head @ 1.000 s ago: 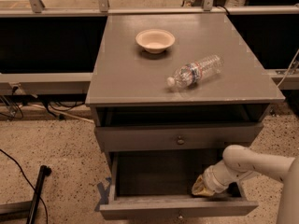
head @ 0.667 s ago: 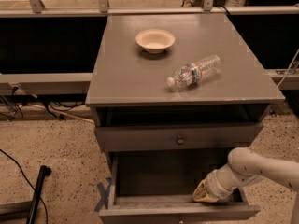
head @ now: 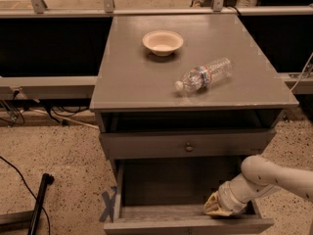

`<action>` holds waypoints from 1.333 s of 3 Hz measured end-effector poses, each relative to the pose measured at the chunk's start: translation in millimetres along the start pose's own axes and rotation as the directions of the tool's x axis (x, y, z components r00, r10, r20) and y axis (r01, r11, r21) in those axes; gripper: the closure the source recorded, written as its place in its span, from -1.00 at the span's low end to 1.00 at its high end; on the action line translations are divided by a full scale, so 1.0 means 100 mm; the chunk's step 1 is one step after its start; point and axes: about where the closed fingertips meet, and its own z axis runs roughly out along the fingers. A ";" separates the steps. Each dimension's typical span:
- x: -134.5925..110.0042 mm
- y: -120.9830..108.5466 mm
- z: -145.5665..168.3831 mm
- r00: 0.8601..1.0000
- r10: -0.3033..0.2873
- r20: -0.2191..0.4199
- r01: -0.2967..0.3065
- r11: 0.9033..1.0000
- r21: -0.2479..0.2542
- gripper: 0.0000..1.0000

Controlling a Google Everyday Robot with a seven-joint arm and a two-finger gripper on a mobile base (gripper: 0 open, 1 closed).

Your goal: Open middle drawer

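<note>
The middle drawer (head: 146, 145) is a wide, shallow grey front just under the cabinet top, with a small round metal knob (head: 189, 147) at its centre; it looks pushed in. Below it, the taller bottom drawer (head: 186, 225) stands pulled out. My white arm comes in from the right and dips into that open bottom drawer. My gripper (head: 215, 207), with yellowish tips, sits low at the drawer's right front corner, well below and to the right of the knob. It touches neither the knob nor the middle drawer.
On the grey cabinet top (head: 137, 77) stand a cream bowl (head: 163, 42) and a plastic water bottle (head: 205, 74) lying on its side. A dark recess runs under the top. On the speckled floor at left lie a black pole (head: 39, 199), cables and blue tape (head: 108, 199).
My gripper has shifted towards the front right inside the bottom drawer, and that drawer has slid a little further out. The middle drawer has not moved.
</note>
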 end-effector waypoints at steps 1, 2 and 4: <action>0.00 -0.01 0.00 1.000 0.000 0.000 0.000 1.000 0.000 1.00; 0.00 -0.01 0.00 1.000 0.000 0.000 0.000 1.000 0.000 1.00; -0.01 -0.01 0.00 1.000 0.000 0.000 0.000 1.000 0.000 1.00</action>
